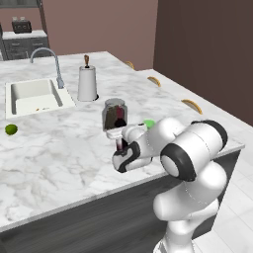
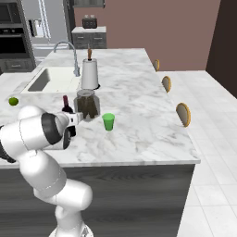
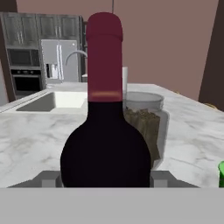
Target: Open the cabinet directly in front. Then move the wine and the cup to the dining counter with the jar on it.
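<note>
Altogether one wine, one jar, one cup on the dining counter.

The worktop lies bare between the cup and its right edge, giving broad room to pass. Left of the bottle, open marble runs as far as the lime and the sink. The jar stands close behind the bottle, blocking the way forward, with the paper-towel roll and tap farther back. The cup stands just right of the jar, leaving only a narrow gap.
</note>
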You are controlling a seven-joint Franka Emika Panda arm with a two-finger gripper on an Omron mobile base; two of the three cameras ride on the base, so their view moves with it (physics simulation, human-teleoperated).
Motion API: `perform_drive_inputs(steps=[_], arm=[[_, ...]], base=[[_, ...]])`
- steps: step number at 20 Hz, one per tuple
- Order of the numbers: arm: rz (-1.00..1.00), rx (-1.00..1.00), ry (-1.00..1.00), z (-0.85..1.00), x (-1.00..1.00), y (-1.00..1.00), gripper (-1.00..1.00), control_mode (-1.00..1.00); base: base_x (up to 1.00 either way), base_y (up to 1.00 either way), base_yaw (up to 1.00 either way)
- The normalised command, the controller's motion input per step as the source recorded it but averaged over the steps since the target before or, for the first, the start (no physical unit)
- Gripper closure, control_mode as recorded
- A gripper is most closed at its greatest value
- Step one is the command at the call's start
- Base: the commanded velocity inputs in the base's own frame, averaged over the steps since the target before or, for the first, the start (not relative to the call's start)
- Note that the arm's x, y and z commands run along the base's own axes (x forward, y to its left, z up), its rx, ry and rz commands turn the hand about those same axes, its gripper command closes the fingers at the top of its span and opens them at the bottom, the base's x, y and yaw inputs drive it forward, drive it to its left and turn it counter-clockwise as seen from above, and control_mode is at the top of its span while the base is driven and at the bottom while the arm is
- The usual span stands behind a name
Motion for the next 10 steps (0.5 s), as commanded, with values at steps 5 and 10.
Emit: perform_drive_inputs(steps=[5,10], arm=[[0.0,0.0,-0.01,-0.23,0.07,0.0,1.0,-1.0],[0.0,0.0,-0.03,-0.06,0.14,0.0,1.0,-1.0]], base=[[0.0,0.0,0.0],[0.0,0.0,0.0]])
